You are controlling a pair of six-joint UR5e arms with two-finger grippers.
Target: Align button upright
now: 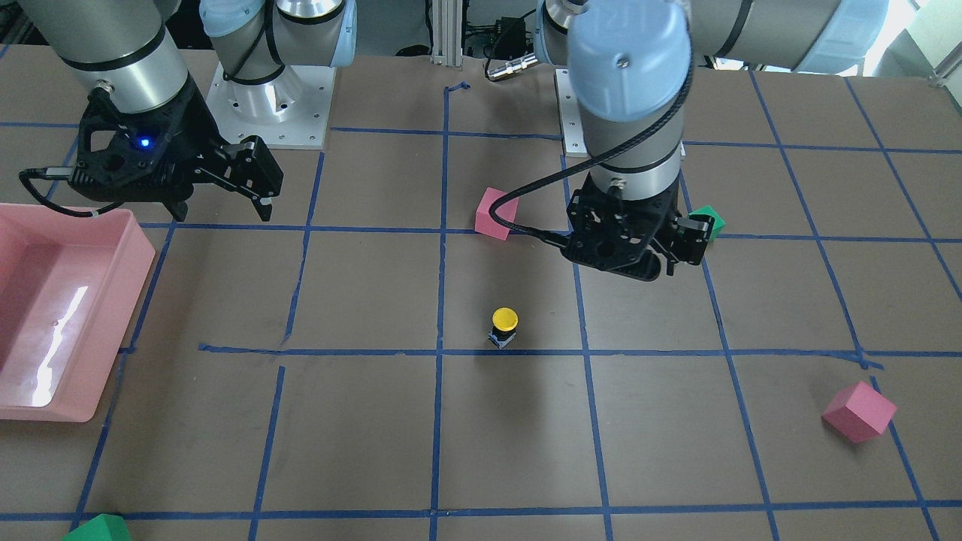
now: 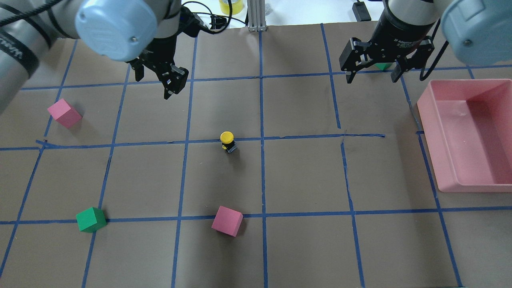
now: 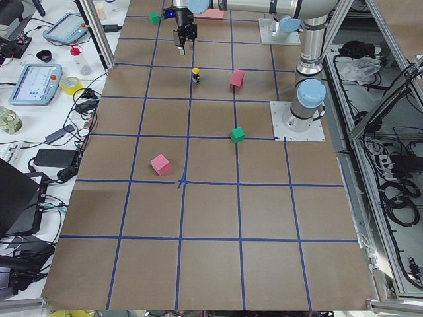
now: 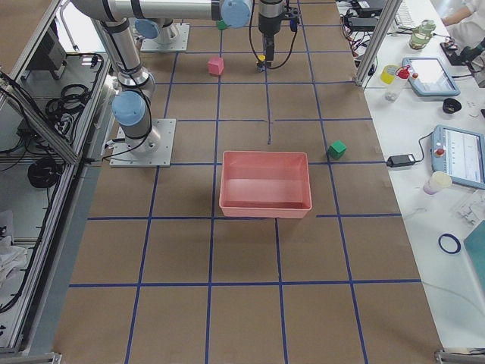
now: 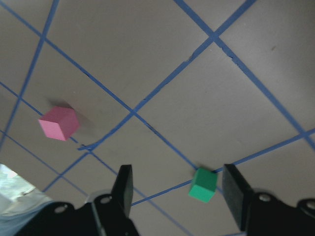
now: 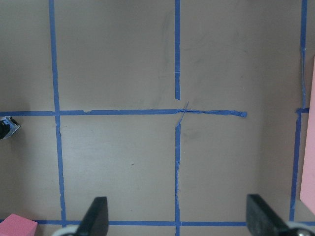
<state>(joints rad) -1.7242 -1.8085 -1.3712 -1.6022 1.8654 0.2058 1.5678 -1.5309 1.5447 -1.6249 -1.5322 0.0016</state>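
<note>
Two open, empty grippers and a button already standing cap-up: as I judge it, the main danger from here is undoing that. Furthest left, the left pink cube and the green cube lie well apart from everything and pose no hazard that I can see.

Next comes the left gripper. It hangs above the table with its fingers spread wide and nothing between them. It is the nearer of the two to the button, so a low sweep across the middle could clip the cap.

At the centre, the button rests on its square base just beside a tape line, with the yellow cap on top and nothing touching it. It looks tall for its small foot, and I judge it top-heavy, so a light nudge or a jolt to the table might topple it. A fresh grasp would be risky too, since closing off-centre on the round cap could tilt or flick it. Nearer the robot, the near pink cube sits well apart from it.

Further right, the right gripper hovers fully open and holds nothing, well apart from the button. Its threat is small unless it crosses the middle low. Far right, the tray is out of play.
</note>
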